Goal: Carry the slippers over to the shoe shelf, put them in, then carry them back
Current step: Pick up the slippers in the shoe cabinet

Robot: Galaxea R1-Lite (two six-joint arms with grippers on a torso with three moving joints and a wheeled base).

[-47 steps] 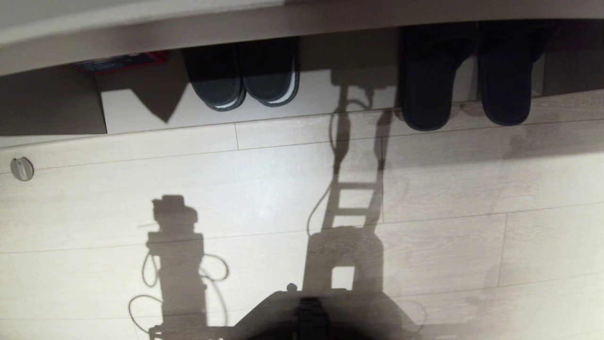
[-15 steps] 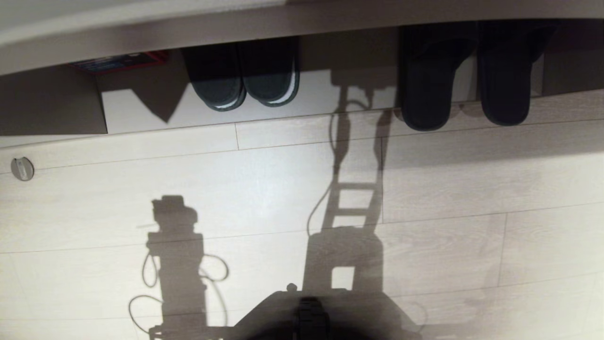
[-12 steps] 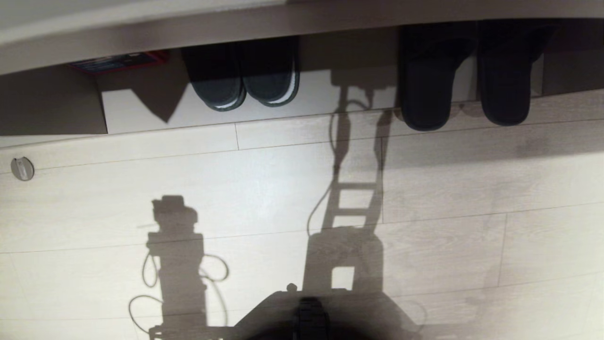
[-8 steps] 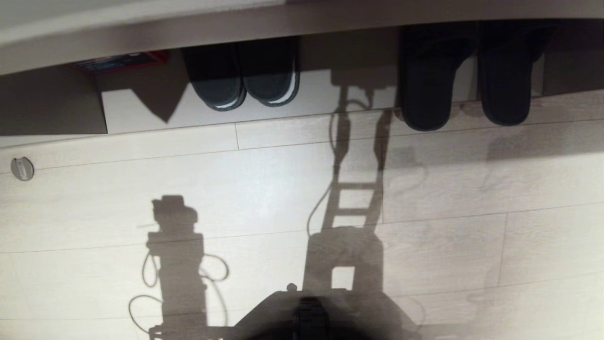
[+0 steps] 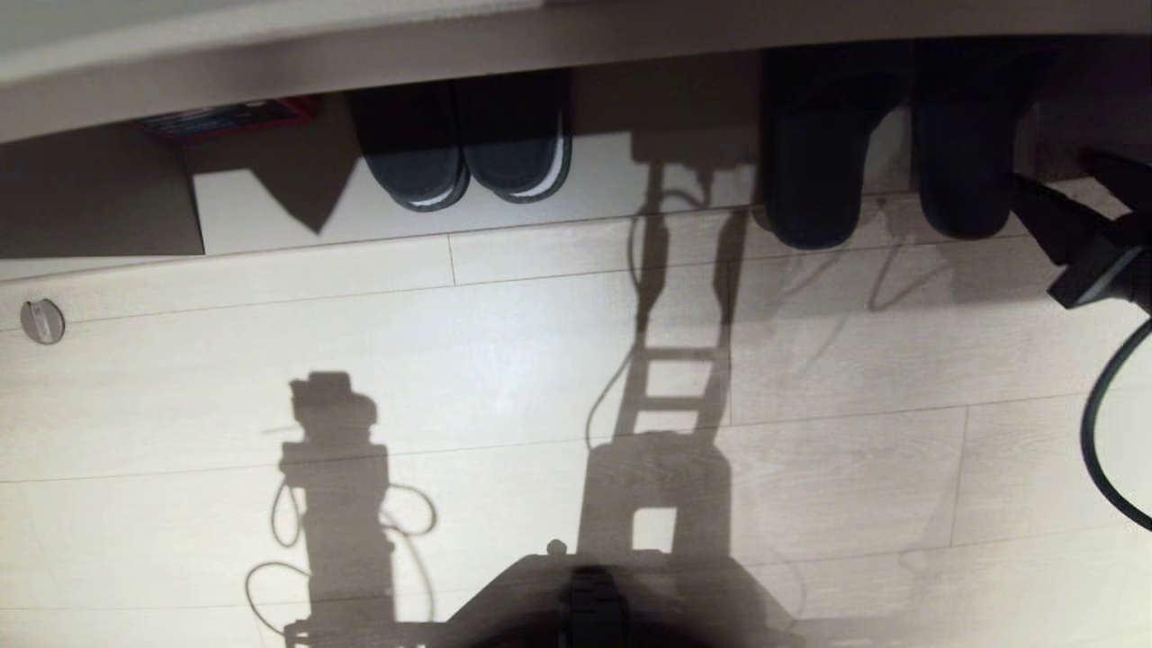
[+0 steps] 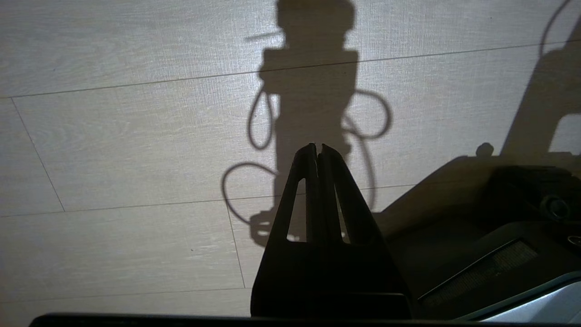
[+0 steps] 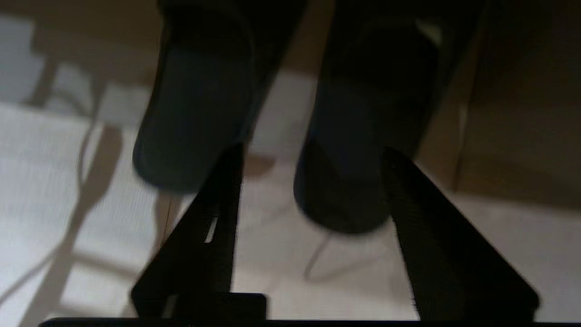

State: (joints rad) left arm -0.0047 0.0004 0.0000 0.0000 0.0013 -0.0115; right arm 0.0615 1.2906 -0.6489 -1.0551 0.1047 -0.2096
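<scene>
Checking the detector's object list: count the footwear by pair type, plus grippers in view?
Flat grey-blue slippers: 2, heels toward the floor, right side.
Dark slippers with white sole edges: 2, on the pale base board.
Grippers: 2, right gripper open before the flat pair, left gripper shut over bare floor.
Total: 6

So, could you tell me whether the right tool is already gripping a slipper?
No, the right tool stands open short of the slippers, holding nothing.

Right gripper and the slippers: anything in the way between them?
Nothing solid. In the right wrist view the open right gripper faces the slippers with only bare floor and shadows between; the head view shows the same.
</scene>
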